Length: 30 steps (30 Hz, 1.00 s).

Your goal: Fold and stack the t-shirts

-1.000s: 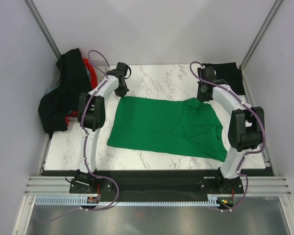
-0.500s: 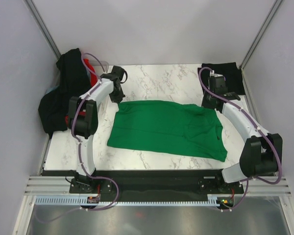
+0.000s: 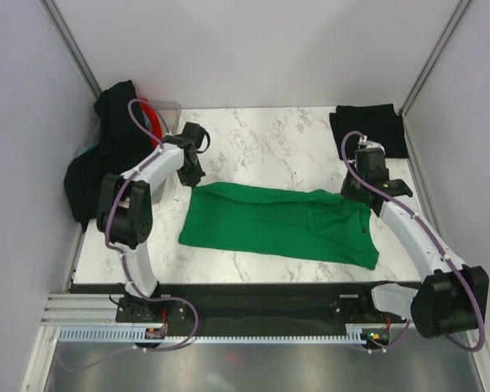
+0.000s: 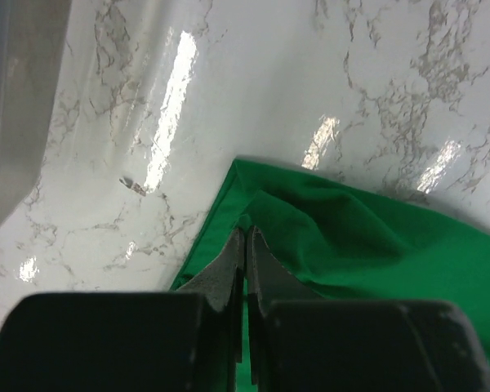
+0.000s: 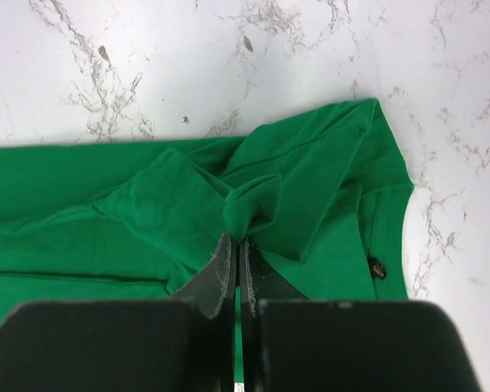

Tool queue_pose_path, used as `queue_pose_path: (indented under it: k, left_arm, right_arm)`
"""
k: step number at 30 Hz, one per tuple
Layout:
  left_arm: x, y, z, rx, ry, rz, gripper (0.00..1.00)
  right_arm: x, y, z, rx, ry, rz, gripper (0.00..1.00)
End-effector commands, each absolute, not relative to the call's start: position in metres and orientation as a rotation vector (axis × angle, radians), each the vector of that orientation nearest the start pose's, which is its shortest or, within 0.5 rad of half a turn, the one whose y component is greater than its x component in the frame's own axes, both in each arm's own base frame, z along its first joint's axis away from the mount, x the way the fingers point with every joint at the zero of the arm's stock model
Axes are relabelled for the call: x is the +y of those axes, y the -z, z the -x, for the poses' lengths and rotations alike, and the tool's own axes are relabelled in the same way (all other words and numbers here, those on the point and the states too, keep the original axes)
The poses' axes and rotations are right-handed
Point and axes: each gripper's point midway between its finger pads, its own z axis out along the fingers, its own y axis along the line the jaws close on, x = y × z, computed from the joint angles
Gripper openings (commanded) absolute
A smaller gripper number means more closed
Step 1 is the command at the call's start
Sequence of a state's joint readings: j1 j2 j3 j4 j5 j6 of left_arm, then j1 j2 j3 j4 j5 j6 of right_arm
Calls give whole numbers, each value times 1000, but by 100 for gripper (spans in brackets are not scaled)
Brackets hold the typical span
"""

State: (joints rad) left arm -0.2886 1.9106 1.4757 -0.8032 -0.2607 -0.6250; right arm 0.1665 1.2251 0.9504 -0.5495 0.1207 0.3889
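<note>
A bright green t-shirt (image 3: 269,224) lies spread across the middle of the marble table (image 3: 261,135), with its far edge drawn toward the near side. My left gripper (image 3: 193,173) is at the shirt's far left corner. In the left wrist view it (image 4: 245,231) is shut on the green fabric (image 4: 351,245) at that edge. My right gripper (image 3: 358,192) is at the far right corner, and in the right wrist view it (image 5: 238,238) pinches a raised bunch of the green cloth (image 5: 106,196).
Black t-shirts (image 3: 106,155) hang in a heap over a translucent tub (image 3: 170,110) at the back left, with a bit of red (image 3: 147,114) showing. A folded black t-shirt (image 3: 374,126) lies at the back right corner. Walls close in on both sides.
Both grippers have moved toward the near edge, dragging the green shirt's far edge with them. The shirt now spans less from front to back. The left jaws closed fully.
</note>
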Motion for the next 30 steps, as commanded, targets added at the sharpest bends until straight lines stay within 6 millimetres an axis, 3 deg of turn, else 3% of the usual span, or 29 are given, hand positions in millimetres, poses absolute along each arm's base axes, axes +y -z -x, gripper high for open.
queue_pose_path:
  k: [1,5,9,15,21,25,26,28,29,30]
  left_arm:
    - [-97,-90,-394,2582,-122,554,2]
    - [-94,-97,-386,2556,-151,545,2]
    - [-75,-118,-383,2479,-269,510,2]
    - [-68,-130,-381,2444,-356,457,2]
    - [-72,-116,-354,2481,-367,491,2]
    - [-61,-86,-319,2532,-422,545,3]
    - [-59,-83,-313,2533,-429,560,7]
    - [-55,-78,-300,2527,-420,602,13]
    - [-54,-78,-297,2524,-412,614,15]
    - [-54,-78,-296,2519,-389,629,28]
  right_arm:
    - [50,-152,-310,2333,-152,-360,0]
    - [50,-156,-297,2317,-176,-363,0]
    - [49,-152,-285,2333,-175,-360,0]
    - [48,-147,-277,2337,-176,-366,0]
    - [44,-146,-268,2313,-176,-420,0]
    - [41,-156,-257,2243,-210,-514,0]
    - [40,-161,-252,2209,-226,-539,0]
    - [40,-168,-246,2166,-265,-596,8]
    - [42,-171,-240,2121,-317,-644,34]
    - [43,-172,-238,2094,-347,-671,53]
